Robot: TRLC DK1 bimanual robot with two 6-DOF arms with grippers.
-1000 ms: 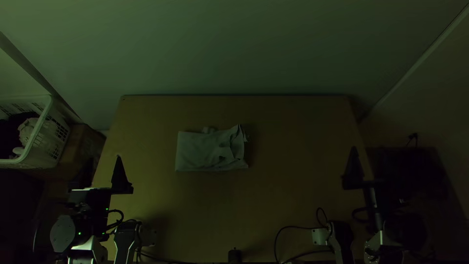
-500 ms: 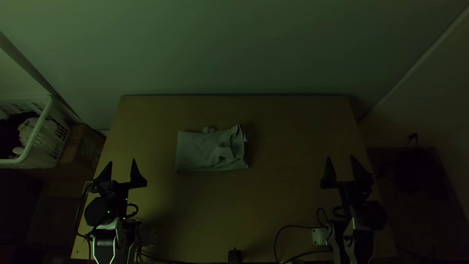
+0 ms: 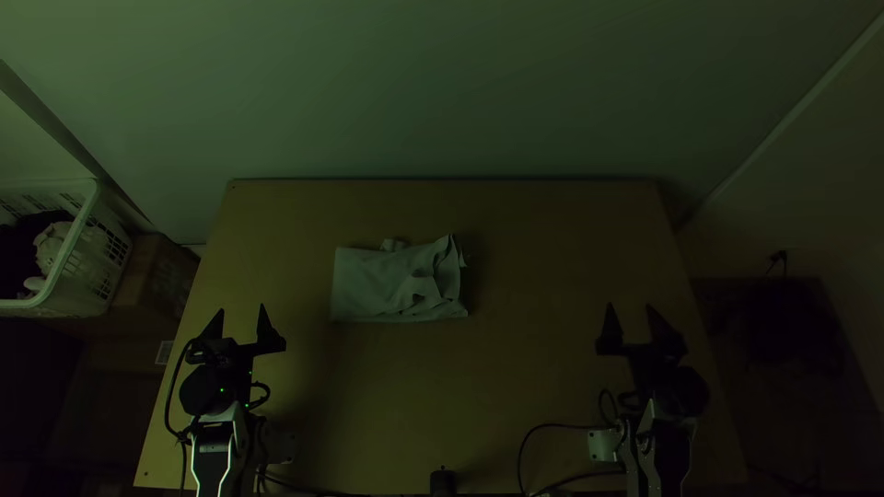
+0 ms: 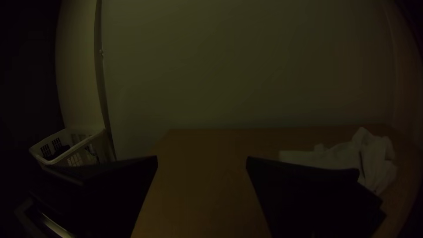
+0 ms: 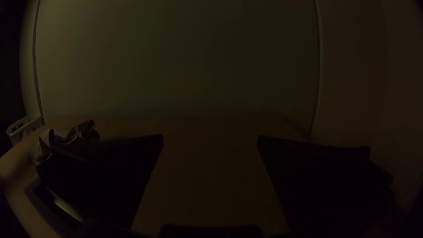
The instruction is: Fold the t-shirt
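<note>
Left hand [image 3: 241, 313] and right hand [image 3: 632, 308]: both released, apart from the shirt [image 3: 373, 285]. Shirt lies as a compact bundle left of centre on the surface [image 3: 552, 276], right end rumpled. Risk: a shallow pinch there could catch only loose upper cloth, dragging the fold open.

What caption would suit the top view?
Pale T-shirt on a wooden table, left gripper and right gripper both open.
</note>
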